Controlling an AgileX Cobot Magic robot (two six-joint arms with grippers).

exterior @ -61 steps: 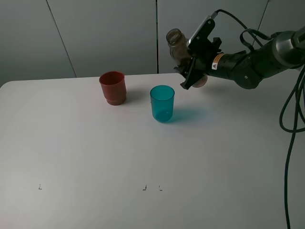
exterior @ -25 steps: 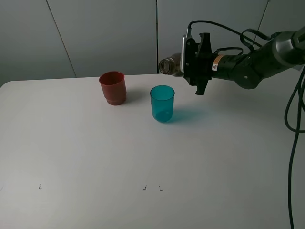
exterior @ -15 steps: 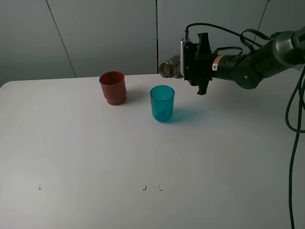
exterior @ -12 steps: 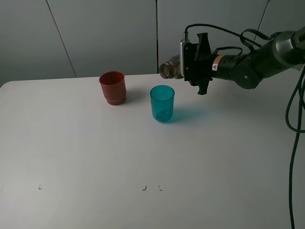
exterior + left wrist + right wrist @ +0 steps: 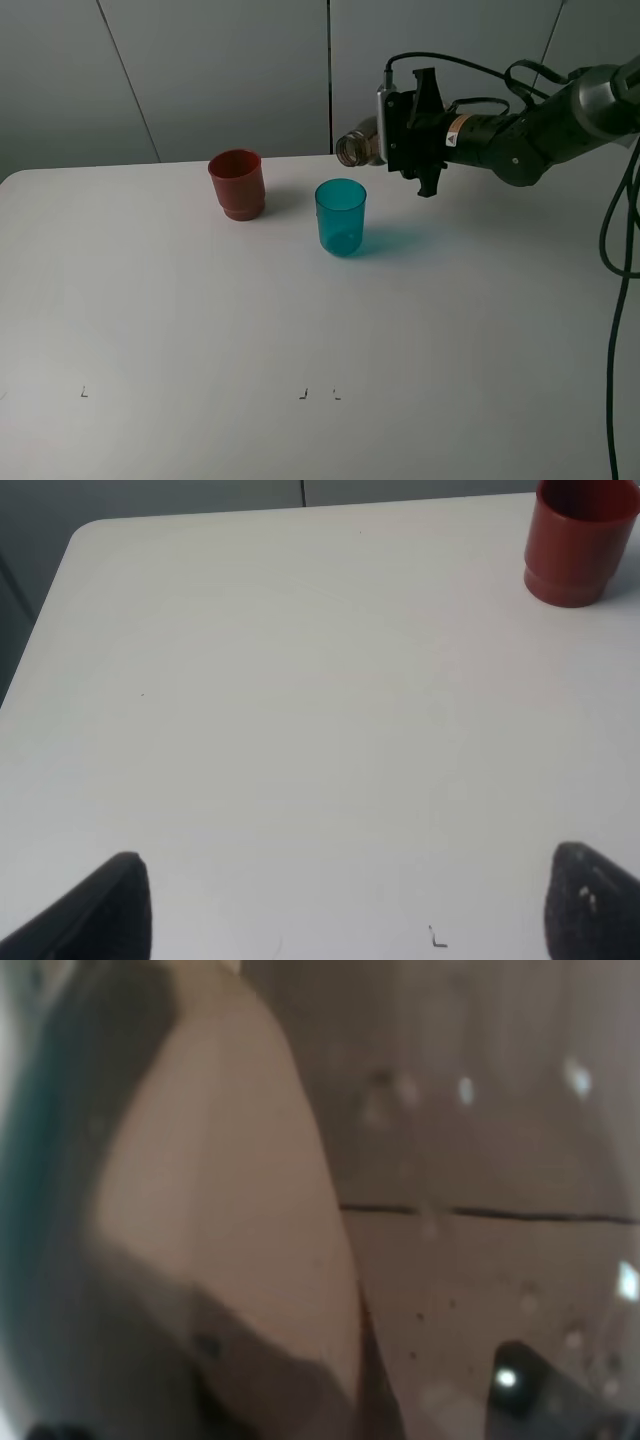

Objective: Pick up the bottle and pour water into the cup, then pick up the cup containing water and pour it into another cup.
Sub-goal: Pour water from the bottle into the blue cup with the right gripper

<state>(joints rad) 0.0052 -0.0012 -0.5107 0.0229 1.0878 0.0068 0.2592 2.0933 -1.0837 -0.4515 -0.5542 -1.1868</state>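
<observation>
Two claws here, and they're in very different states. The right claw [image 5: 402, 140] is clamped on the bottle [image 5: 354, 148] and has it tipped over almost flat, neck poking out toward the left. The open mouth hangs in the air above the teal cup [image 5: 341, 216] and isn't touching it. The left claw [image 5: 350, 912] is spread wide apart with nothing in it. You only see its two dark fingertips [image 5: 112, 908] at the corners of its wrist view, up off the table [image 5: 300, 700].

Hard to see: most of the bottle's body is buried behind the right claw from the high camera, so only the neck and mouth show. The right wrist view is basically a brown blur of bottle [image 5: 470, 1140] pressed up against the lens, with a pale patch I can't identify and a smear of teal along one edge. The left arm itself doesn't show in the high view.

Room-wise, the red cup [image 5: 237, 184] stands upright just beside the teal cup, on its left, and both are near the table's back edge. The whole front stretch of table is bare apart from a few tiny corner marks [image 5: 303, 395]. A black cable [image 5: 612, 300] dangles down the right side.
</observation>
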